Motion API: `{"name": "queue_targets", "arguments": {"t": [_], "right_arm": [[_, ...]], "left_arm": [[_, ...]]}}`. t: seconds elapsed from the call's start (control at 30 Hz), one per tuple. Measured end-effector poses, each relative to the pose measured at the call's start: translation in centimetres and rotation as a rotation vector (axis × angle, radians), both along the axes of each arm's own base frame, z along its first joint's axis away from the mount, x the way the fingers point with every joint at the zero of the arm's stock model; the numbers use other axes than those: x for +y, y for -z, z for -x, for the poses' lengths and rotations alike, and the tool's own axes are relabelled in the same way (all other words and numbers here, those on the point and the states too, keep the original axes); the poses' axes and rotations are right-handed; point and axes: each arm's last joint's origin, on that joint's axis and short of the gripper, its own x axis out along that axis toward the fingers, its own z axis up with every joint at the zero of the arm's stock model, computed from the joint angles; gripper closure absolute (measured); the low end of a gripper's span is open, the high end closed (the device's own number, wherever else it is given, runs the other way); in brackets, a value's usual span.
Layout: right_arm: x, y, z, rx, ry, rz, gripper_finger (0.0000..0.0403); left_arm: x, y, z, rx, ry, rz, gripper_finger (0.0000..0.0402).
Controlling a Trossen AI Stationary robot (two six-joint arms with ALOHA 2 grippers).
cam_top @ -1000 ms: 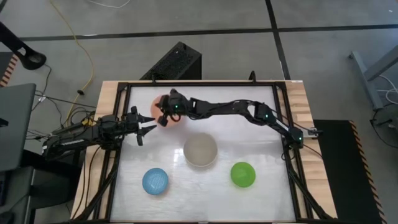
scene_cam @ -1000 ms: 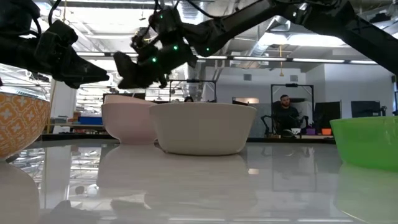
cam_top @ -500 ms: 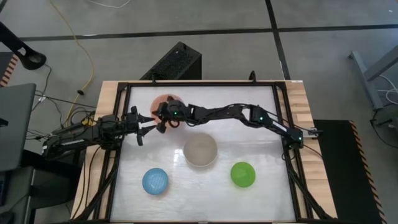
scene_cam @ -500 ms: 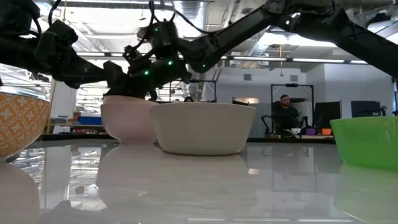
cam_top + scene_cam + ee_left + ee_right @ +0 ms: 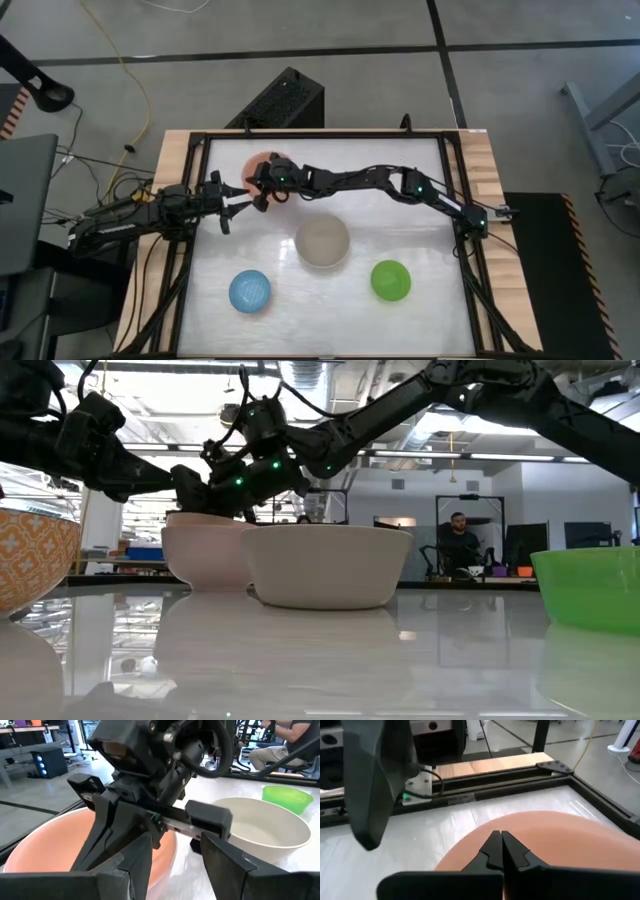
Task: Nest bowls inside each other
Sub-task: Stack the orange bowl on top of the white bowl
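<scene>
- Nearest, blue bowl [image 5: 249, 291] and green bowl [image 5: 391, 281] sit apart.
- Mid-table, grey-beige bowl [image 5: 322, 242] stands alone.
- Farther, right gripper [image 5: 261, 189], fingers pressed together, empty, hangs over the salmon-orange bowl [image 5: 256, 163].
- Left gripper [image 5: 237, 206] gapes beside it.

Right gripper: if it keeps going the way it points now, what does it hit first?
The right gripper, jaws shut, points down into the salmon-orange bowl. It would most likely meet that bowl's inner wall first, though depth is hard to judge.
</scene>
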Motion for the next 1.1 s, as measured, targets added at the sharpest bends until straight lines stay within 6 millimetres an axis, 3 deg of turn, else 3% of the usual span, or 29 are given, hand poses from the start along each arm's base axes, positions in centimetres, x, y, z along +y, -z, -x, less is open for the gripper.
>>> {"name": "queue_targets", "arguments": {"t": [0.3,0.6,1.1], "right_arm": [[-0.2,-0.2,0.0,-0.014,0.0,0.013,0.0399],[1.7,-0.4,-0.4,-0.031,-0.069,0.05,0.0399],[0.7,0.0,-0.1,0.008,-0.039,0.006,0.0399]], "left_arm": [[0.0,0.0,0.0,0.0,0.0,0.0,0.0244],[0.0,0.0,0.0,0.0,0.0,0.0,0.0244],[0.0,0.0,0.0,0.0,0.0,0.0,0.0244]]}}
